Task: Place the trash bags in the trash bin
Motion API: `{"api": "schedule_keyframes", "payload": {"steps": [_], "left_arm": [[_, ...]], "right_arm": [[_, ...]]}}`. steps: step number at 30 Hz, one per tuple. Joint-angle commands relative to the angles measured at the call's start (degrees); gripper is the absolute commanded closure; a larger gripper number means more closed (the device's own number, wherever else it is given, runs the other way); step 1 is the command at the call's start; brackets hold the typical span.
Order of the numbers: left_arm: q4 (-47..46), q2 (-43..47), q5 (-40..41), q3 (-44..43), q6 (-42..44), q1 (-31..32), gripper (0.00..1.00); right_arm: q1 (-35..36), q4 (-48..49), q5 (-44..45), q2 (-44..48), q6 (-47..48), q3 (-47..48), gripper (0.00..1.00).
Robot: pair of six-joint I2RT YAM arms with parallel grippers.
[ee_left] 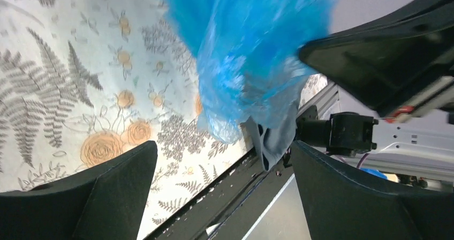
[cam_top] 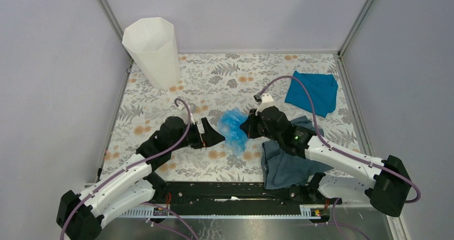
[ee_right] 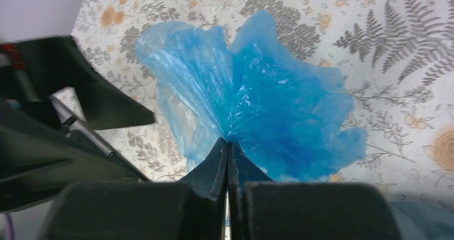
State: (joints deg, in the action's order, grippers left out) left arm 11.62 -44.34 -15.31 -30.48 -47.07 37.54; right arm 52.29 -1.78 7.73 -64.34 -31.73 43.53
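The translucent light-blue trash bag (cam_top: 234, 128) hangs bunched over the middle of the floral table, fanning out in the right wrist view (ee_right: 257, 98). My right gripper (cam_top: 248, 126) is shut on the bag, jaws pressed together on a pinch of film (ee_right: 227, 142). My left gripper (cam_top: 217, 135) is open just left of the bag, its black fingers (ee_left: 101, 192) wide apart with the bag (ee_left: 246, 52) ahead of them, not touching. The white faceted trash bin (cam_top: 152, 51) stands upright at the far left corner.
A teal-blue cloth (cam_top: 312, 92) lies at the far right. A dark grey-blue cloth (cam_top: 286, 165) lies under my right arm near the front edge, also showing in the left wrist view (ee_left: 273, 138). A black rail (cam_top: 230, 194) runs along the front. Grey walls enclose the table.
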Motion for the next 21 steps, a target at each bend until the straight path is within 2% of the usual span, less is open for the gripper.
{"api": "schedule_keyframes", "payload": {"steps": [1, 3, 5, 9, 11, 12, 17, 21], "left_arm": [[-14.1, -1.3, -3.0, 5.3, -8.0, 1.3, 0.01], [-16.9, -3.5, -2.4, 5.4, -8.6, 1.8, 0.02], [-18.8, -6.1, -1.6, 4.9, -8.7, 2.1, 0.08], [-19.1, -11.9, 0.5, 2.9, -6.5, 2.1, 0.28], [-15.4, -13.2, 4.9, 1.7, -5.2, 2.1, 0.59], [-12.5, -13.2, 8.3, 0.9, -4.6, 2.0, 0.71], [-3.9, -5.8, 18.1, -0.2, -1.3, 1.9, 1.00], [2.6, 2.4, 23.6, -1.0, 1.1, 1.9, 1.00]], "right_arm": [[-0.5, 2.3, -4.3, 1.1, -2.6, 1.7, 1.00], [-0.5, 2.2, -3.9, 2.1, -2.4, 1.4, 1.00], [-0.6, 2.2, -4.2, 2.9, -2.2, 0.8, 1.00], [-0.6, -0.1, -5.1, 3.8, -1.4, 0.3, 1.00], [-0.5, -0.9, -4.8, 4.6, -0.5, 0.0, 1.00], [-0.6, -1.5, -4.0, 5.2, 0.2, -0.3, 1.00], [-0.5, -10.5, 6.0, 6.2, 6.4, 0.6, 0.98], [-0.5, -17.4, 17.0, 5.0, 10.2, 2.0, 0.92]]}}
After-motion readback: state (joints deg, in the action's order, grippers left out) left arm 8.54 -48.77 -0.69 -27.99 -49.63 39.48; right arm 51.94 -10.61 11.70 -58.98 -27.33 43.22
